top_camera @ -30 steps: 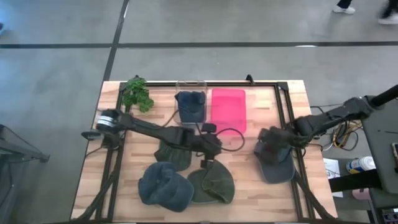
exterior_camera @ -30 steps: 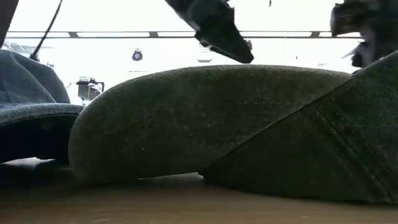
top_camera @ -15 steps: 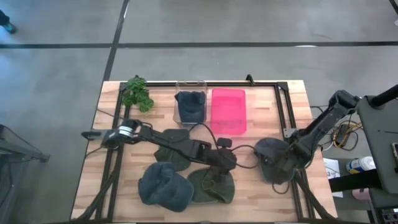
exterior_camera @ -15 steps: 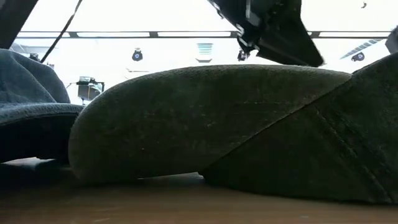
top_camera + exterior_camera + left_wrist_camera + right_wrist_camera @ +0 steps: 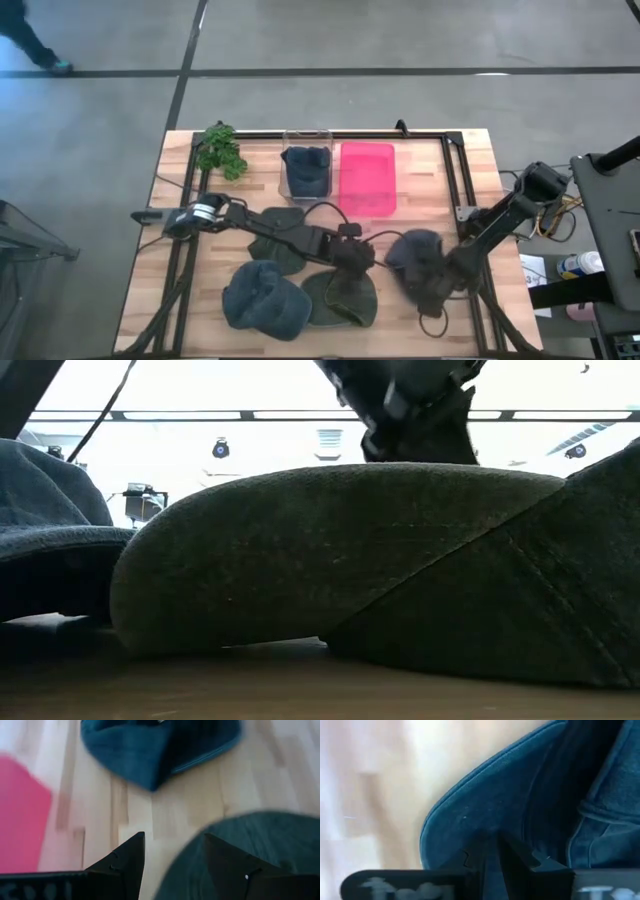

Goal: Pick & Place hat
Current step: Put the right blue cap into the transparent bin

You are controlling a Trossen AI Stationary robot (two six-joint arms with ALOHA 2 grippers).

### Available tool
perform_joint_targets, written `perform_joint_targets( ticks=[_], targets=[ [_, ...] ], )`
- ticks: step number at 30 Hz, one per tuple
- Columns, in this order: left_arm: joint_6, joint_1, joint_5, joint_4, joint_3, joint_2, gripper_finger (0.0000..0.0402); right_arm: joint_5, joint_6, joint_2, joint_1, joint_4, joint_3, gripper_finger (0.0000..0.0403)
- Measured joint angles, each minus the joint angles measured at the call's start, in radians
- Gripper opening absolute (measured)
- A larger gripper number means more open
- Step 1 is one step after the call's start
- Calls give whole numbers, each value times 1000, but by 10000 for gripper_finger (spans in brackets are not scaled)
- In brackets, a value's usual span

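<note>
A blue-grey cap (image 5: 418, 262) sits right of the table's middle, with my right gripper (image 5: 452, 272) shut on its right side. An olive cap (image 5: 340, 296) lies near the front edge, and its brim fills the low view (image 5: 330, 550). My left gripper (image 5: 358, 262) stands open just over this cap's far edge, one finger (image 5: 235, 870) above the olive cloth and the other (image 5: 127, 862) above bare wood. Whether it touches the cap does not show. A dark blue cap (image 5: 264, 302) lies to the left of the olive one. My right gripper pinches the blue-grey cap's cloth (image 5: 470, 827) between its two shut fingers, close to a curved edge on the cap's right side. The fingers come steeply from above. Whether the cap is clear of the table cannot be told.
Another olive cap (image 5: 280, 245) lies under my left arm. At the back stand a clear bin (image 5: 307, 165) holding a blue hat, a pink tray (image 5: 367, 178) and a small green plant (image 5: 220, 150). A black frame rail (image 5: 462, 180) runs along the table's right side.
My right gripper has sunk and gone toward the near edge and the table's middle, staying shut on the blue-grey cap, which has shifted left with it. My left gripper, still open, has gone right and down over the olive cap.
</note>
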Motion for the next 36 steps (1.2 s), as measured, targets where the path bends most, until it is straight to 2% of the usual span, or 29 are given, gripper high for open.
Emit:
perform_joint_targets(
  ticks=[3,6,9,13,17,20,26,32,36],
  targets=[
    [-79,-9,1,-77,0,0,193,0,-122,5,0,145,-5,47],
    [-128,-21,-14,-103,0,0,193,15,-204,-29,0,218,-5,47],
    [-130,-33,-69,-96,0,-2,193,49,-238,-92,0,190,0,47],
    [-105,-34,-75,5,0,-2,193,74,-207,-224,1,148,10,47],
    [36,-29,-51,126,0,-2,193,115,-24,-355,3,-25,9,47],
    [128,-13,24,172,0,4,193,147,146,-443,9,-213,9,48],
    [171,31,63,208,-2,30,193,199,479,-580,29,-463,9,75],
    [195,56,134,339,0,79,193,191,674,-608,29,-561,5,124],
    [195,56,148,341,-2,112,193,191,779,-596,29,-564,-2,154]
  ],
)
